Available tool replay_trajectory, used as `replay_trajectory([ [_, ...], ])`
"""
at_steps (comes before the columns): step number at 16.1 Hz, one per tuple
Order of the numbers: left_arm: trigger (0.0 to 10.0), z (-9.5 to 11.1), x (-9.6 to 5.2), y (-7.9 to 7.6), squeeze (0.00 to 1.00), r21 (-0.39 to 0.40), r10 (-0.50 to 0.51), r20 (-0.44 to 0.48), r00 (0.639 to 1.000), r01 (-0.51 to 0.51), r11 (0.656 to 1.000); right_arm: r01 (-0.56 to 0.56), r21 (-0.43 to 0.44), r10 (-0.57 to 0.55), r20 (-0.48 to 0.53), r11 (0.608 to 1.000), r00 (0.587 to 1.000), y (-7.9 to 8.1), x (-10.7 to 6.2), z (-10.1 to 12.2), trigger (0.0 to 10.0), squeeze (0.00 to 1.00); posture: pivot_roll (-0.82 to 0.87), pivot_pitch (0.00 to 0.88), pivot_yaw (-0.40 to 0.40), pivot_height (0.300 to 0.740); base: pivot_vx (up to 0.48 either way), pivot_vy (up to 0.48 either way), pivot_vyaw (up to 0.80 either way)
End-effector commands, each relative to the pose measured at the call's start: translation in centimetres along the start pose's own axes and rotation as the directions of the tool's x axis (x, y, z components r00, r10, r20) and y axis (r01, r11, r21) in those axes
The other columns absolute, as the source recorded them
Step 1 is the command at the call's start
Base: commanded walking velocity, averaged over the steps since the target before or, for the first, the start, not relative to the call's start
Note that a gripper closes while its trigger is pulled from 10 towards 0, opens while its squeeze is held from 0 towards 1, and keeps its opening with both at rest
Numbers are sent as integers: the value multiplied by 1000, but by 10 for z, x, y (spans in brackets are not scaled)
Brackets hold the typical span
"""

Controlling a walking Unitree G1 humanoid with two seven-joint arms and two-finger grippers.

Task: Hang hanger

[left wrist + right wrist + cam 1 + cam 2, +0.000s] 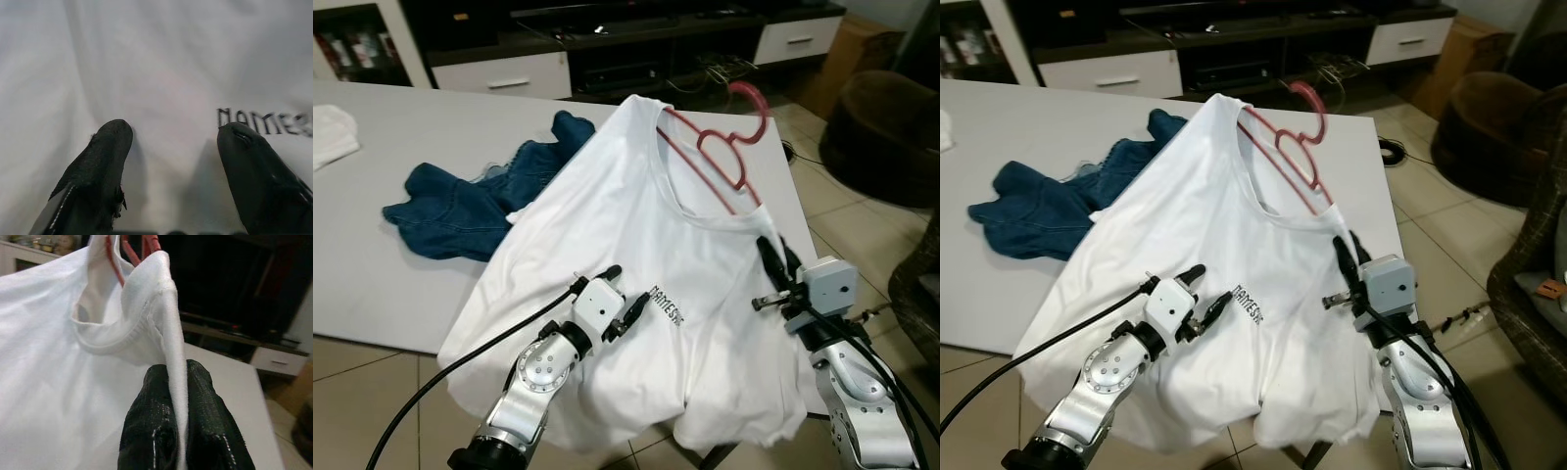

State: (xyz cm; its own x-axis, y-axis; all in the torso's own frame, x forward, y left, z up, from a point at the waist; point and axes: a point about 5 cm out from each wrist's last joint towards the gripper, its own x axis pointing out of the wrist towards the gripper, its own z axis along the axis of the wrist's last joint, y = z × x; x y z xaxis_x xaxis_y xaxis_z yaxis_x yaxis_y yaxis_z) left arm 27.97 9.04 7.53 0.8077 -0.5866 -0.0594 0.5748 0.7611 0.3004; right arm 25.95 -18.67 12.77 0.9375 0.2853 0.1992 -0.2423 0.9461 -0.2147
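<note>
Right end effector (pixel 178 382) pinches one white shirt (pixel 636 264); left end effector (pixel 173 134) gapes; one hanger (pixel 729 142).

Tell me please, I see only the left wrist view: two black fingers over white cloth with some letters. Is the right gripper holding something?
Observer: Yes. The right gripper is shut on a fold of the white T-shirt, near its collar.
Operator: Where is the hanger?
Observer: The red hanger sits inside the collar, its hook pointing away from the robot, over the table's far edge.
Operator: Is anything else on the table?
Observer: Blue jeans lie crumpled on the white table, to the shirt's left.
</note>
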Motion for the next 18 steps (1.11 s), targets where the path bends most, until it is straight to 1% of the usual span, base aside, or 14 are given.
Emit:
replay_trajectory([
  [1, 10000, -2, -1, 1, 0, -6, 2, -12, 1000, -2, 1000, -32, 10, 32, 11, 999, 999, 1, 1, 4, 10000, 0, -9, 57, 11, 740, 0, 0, 0],
  [5, 10000, -1, 1, 5, 0, 0, 12, -4, 1000, -12, 1000, -45, -3, 45, -19, 999, 999, -2, 2, 0, 10000, 0, -6, 50, 8, 740, 0, 0, 0],
  [8, 10000, 3, 2, 9, 0, -2, 32, 12, 999, -32, 999, -57, -5, 56, -31, 998, 998, -2, 3, -2, 10000, 0, -3, 48, 7, 740, 0, 0, 0],
  [11, 10000, 10, 4, 17, 0, -42, 69, 43, 997, -68, 997, -84, -17, 83, -45, 996, 996, 2, 2, -4, 10000, 0, 1, 50, 5, 740, 0, 0, 0],
  [12, 10000, 15, 4, 21, 0, -73, 73, 69, 995, -68, 995, -92, -52, 91, -32, 994, 995, 3, 1, -3, 10000, 0, 1, 50, 5, 740, 0, 0, 0],
  [13, 10000, 19, 4, 23, 1000, -98, 66, 98, 993, -56, 994, -98, -94, 97, -14, 991, 995, 4, 1, -1, 10000, 0, 4, 50, 5, 740, 0, 0, 0],
  [14, 10000, 23, 4, 26, 1000, -104, 63, 118, 991, -50, 993, -104, -110, 105, -3, 988, 995, 6, 2, 0, 10000, 0, 5, 50, 5, 740, 0, 0, 0],
  [16, 10000, 26, 6, 29, 1000, -110, 81, 123, 989, -68, 992, -131, -130, 132, 2, 983, 991, 10, 2, 1, 10000, 0, 6, 50, 7, 740, 0, 0, 0],
  [18, 10000, 30, 8, 34, 0, -151, 106, 134, 985, -85, 985, -171, -165, 175, 11, 971, 984, 18, 0, 1, 10000, 0, 6, 50, 8, 740, 0, 0, 0],
])
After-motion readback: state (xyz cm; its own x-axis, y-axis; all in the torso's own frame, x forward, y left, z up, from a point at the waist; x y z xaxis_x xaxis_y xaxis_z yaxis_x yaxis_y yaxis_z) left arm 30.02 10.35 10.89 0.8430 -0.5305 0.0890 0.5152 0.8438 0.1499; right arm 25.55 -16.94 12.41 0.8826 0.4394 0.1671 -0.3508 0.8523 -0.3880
